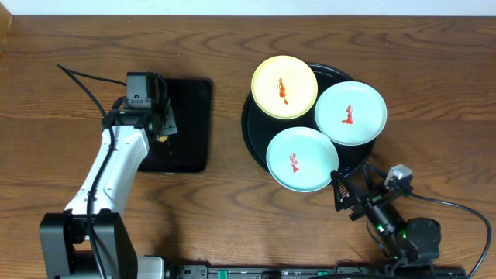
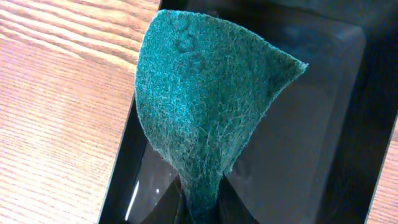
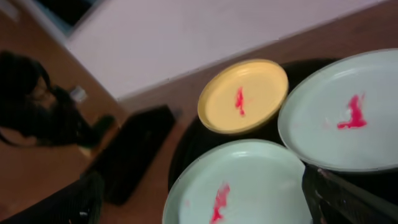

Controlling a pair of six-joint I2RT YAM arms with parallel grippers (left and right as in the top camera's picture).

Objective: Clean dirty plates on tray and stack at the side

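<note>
Three plates lie on the round black tray (image 1: pixel 249 128), each with a red smear: a yellow plate (image 1: pixel 284 87), a mint plate on the right (image 1: pixel 350 113) and a mint plate in front (image 1: pixel 302 159). My left gripper (image 1: pixel 164 128) hangs over the rectangular tray, shut on a green scouring pad (image 2: pixel 205 99) that stands up from the jaws (image 2: pixel 200 208). My right gripper (image 1: pixel 345 198) is open just off the round tray's near rim. In the right wrist view its fingers (image 3: pixel 348 199) flank the front mint plate (image 3: pixel 249 180), with the yellow plate (image 3: pixel 249 93) beyond.
A smaller rectangular black tray (image 1: pixel 190 116) lies left of the round one, under the left gripper. Bare wooden table (image 1: pixel 225 209) lies between and in front of the two trays. The right arm's base and cable (image 1: pixel 411 232) are at the front right.
</note>
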